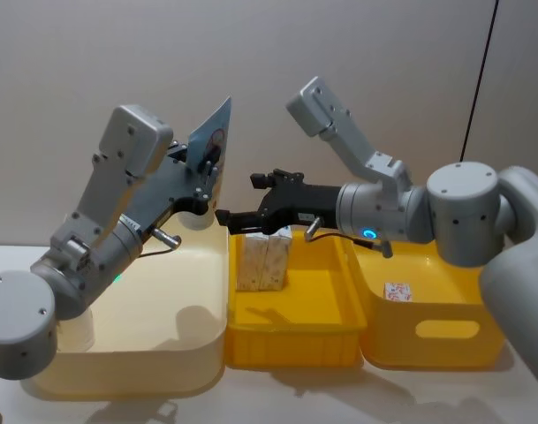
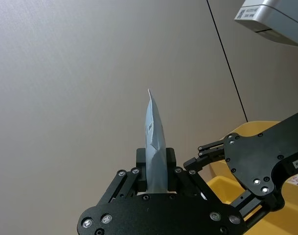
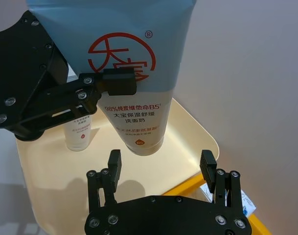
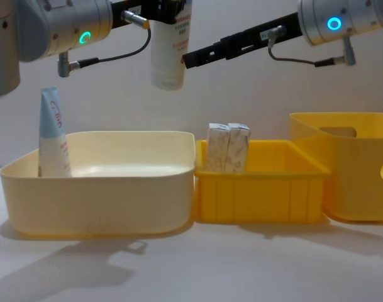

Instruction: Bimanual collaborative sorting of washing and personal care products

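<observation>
cream bin (image 4: 97, 189): big and pale, on the left side of the table
held tube (image 1: 214, 132): light blue with a red logo, flat end up and white cap down, hanging in the air over the right side of the cream bin
left gripper (image 2: 156, 164): up high, its fingers pressed tight on the middle of the held tube
right gripper (image 3: 161, 161): reaches in from the right, just beside the cap end of the held tube, its fingers wide apart with nothing between them, not touching the tube
second tube (image 4: 53, 135): stands upright inside the cream bin at its left end, flat end up
middle yellow bin (image 4: 260, 201): low, right up against the right side of the cream bin
beige cartons (image 4: 227, 148): two of them, standing up side by side and touching, at the far left of the middle yellow bin
right yellow bin (image 1: 428, 336): taller, just right of the middle yellow bin
small carton (image 1: 397, 291): white with red print, lying on the floor of the right yellow bin
</observation>
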`<action>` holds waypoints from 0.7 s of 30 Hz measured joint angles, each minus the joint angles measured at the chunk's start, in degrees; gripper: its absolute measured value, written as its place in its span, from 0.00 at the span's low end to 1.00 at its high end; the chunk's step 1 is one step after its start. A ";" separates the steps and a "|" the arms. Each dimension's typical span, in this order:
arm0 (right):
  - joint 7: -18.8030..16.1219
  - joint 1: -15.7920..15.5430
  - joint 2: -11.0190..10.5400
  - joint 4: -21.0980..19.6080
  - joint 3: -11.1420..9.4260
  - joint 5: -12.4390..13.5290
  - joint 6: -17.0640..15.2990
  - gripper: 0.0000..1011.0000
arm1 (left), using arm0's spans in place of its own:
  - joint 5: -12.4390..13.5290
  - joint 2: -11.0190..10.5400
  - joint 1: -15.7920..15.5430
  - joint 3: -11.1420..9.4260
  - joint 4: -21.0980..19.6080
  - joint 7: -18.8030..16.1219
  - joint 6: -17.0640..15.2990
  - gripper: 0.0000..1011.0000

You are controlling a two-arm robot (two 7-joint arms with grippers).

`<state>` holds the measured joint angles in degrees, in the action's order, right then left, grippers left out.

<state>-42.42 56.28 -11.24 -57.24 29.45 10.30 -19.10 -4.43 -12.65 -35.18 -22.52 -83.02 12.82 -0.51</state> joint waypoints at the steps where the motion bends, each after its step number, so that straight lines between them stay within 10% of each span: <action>1: 0.00 0.00 0.00 0.00 0.00 0.00 0.00 0.99 | 0.00 0.00 0.00 0.00 0.00 0.00 0.00 0.21; 21: -3.71 4.45 0.69 5.01 1.49 1.49 -1.74 0.99 | -0.01 0.00 -0.01 0.00 0.00 -0.02 0.00 0.21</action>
<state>-46.14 60.73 -10.55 -52.23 30.93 11.79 -20.84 -4.44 -12.65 -35.19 -22.52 -83.02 12.80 -0.51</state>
